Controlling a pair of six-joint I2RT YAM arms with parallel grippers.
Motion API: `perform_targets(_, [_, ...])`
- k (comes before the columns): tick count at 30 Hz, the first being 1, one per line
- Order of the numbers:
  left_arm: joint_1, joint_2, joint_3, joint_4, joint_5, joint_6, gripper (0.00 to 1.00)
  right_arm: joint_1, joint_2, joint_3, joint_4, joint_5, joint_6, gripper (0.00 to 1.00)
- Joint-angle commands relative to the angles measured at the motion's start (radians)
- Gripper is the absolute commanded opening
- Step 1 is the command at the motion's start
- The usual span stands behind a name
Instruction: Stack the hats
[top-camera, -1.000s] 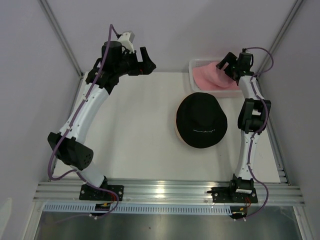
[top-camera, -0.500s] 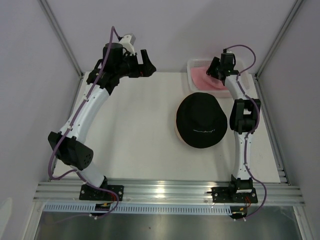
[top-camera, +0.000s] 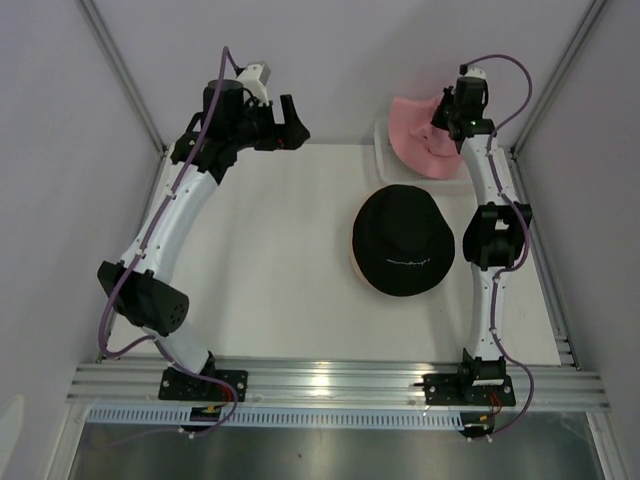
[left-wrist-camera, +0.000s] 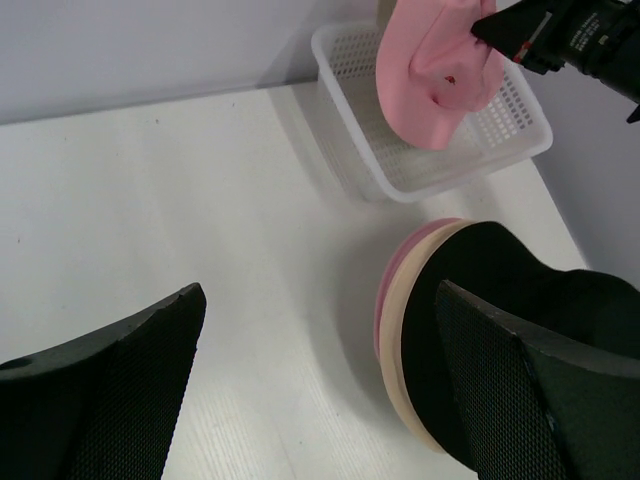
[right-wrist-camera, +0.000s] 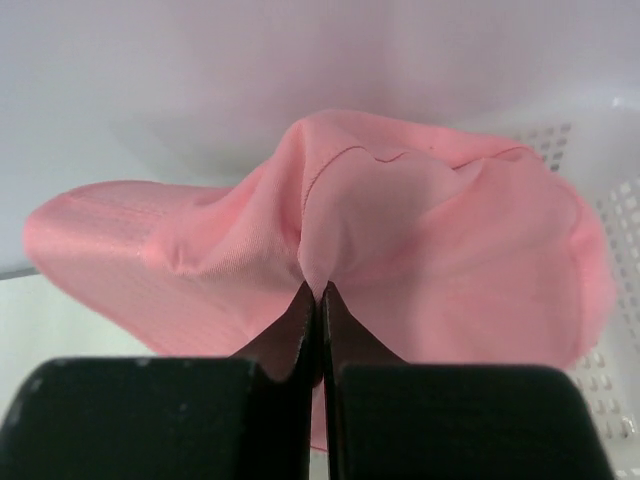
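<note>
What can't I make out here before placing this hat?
Top: lower hats, covered by the black hat.
Top: black hat's lettering, too small to read.
Left wrist: black hat's near side, behind a finger of the left gripper.
Right wrist: black hat, out of frame; the pink hat fills it.

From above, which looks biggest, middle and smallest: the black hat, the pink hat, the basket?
1. black hat
2. basket, mostly hidden behind the pink hat, so unsure
3. pink hat, held up nearer the camera, so its size may mislead
</note>
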Motion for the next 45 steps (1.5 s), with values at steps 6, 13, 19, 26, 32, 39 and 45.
perform_targets(6, [0.01,0.081,0.237,-0.009,0.074,-0.019,0.99,0.008,-0.347,0.068,-0.081,-0.165,-0.016,0.0])
perform_targets(13, [0.003,0.156,0.35,0.122,0.296,-0.166,0.99,0.097,-0.583,0.06,-0.279,-0.147,-0.11,0.0])
perform_targets(19, [-0.059,0.167,0.415,0.191,0.451,-0.24,1.0,0.202,-0.706,0.01,-0.452,-0.081,-0.148,0.0])
perform_targets(26, [-0.121,0.101,0.38,0.222,0.499,-0.355,1.0,0.331,-0.823,-0.105,-0.561,0.055,-0.145,0.0])
perform_targets(32, [-0.168,0.013,0.305,0.203,0.473,-0.364,0.99,0.367,-0.91,-0.187,-0.575,0.103,-0.083,0.0])
perform_targets(39, [-0.219,-0.102,0.086,0.284,0.379,-0.527,1.0,0.409,-0.979,-0.282,-0.578,0.172,-0.098,0.0])
perform_targets(45, [-0.291,-0.134,0.076,0.2,0.263,-0.588,0.99,0.423,-0.982,-0.239,-0.581,0.249,-0.13,0.0])
